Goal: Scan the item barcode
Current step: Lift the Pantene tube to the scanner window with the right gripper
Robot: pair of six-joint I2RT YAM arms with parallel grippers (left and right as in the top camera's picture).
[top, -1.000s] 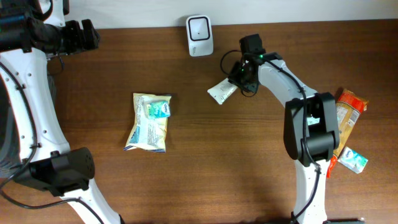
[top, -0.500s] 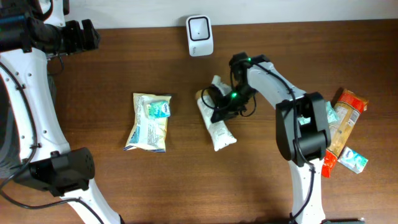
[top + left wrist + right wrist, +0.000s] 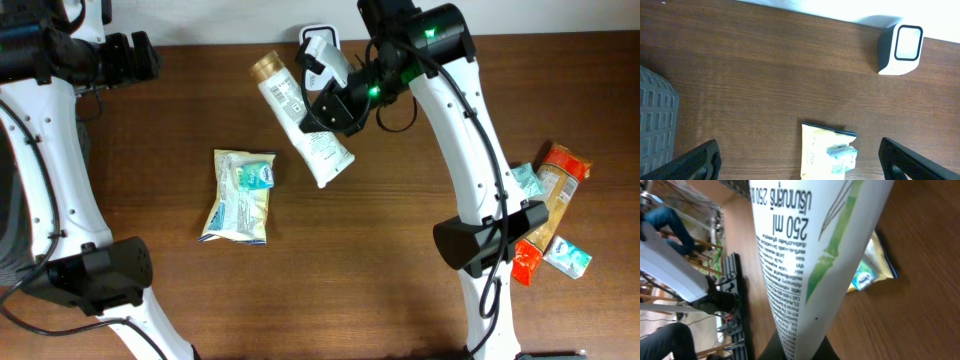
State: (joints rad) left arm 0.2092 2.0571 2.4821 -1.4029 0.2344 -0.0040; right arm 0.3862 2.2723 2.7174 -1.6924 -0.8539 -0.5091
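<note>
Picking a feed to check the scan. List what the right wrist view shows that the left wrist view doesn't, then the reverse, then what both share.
Right wrist only: the white 250 ml tube, close up with its print readable, pinched around its middle in the shut right gripper. Left wrist only: the barcode scanner and the open left gripper. Both: the snack packet lying on the wooden table.

Bright, even light — the tube (image 3: 800,255) looms close, slightly soft.
</note>
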